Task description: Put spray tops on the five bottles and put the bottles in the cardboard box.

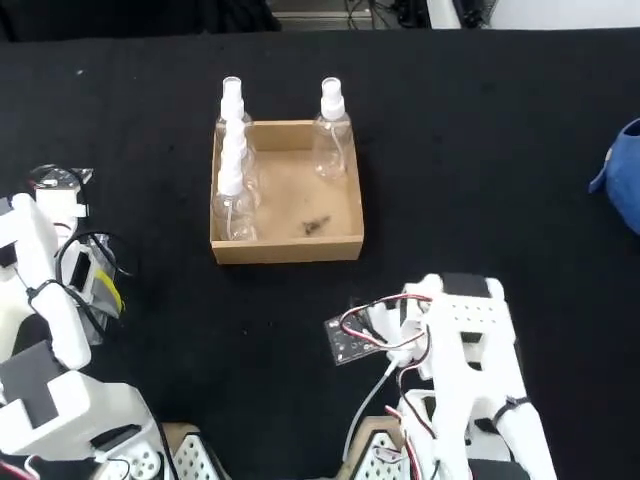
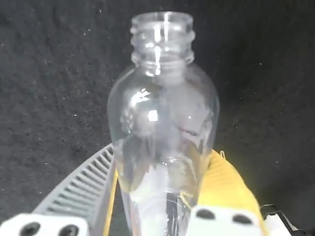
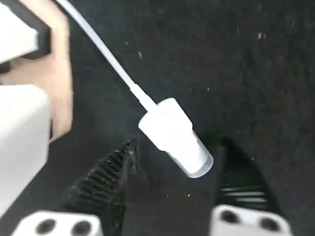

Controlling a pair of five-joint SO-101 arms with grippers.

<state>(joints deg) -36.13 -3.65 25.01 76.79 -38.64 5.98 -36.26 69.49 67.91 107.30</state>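
- Nearest you, at the near right of the black table, your right arm is folded low over the cloth.
- Your right gripper points down at the table with its two black jaws spread wide.
- A white spray top lies on its side on the cloth, in the gap between those jaws. Its thin dip tube runs out away from the jaws. You cannot tell whether either jaw touches the top.
- At the near left, your left arm is beside the table's left edge.
- Your left gripper is clamped on a clear bottle, with the grey jaw on one side of the body and the yellow jaw on the other.
- That bottle has a bare threaded neck with no top on it. The neck points away from the wrist over the black cloth.
- Farther out, at the middle of the table, the cardboard box sits open and well apart from both arms.
- Capped bottles stand upright inside along its left wall, one behind the other, with their white tops above the rim.
- Another capped bottle, the corner bottle, stands upright in the box's far right corner.
- A small dark scrap lies on the box floor near the front wall.
- At the far right edge of the table there is a blue object.
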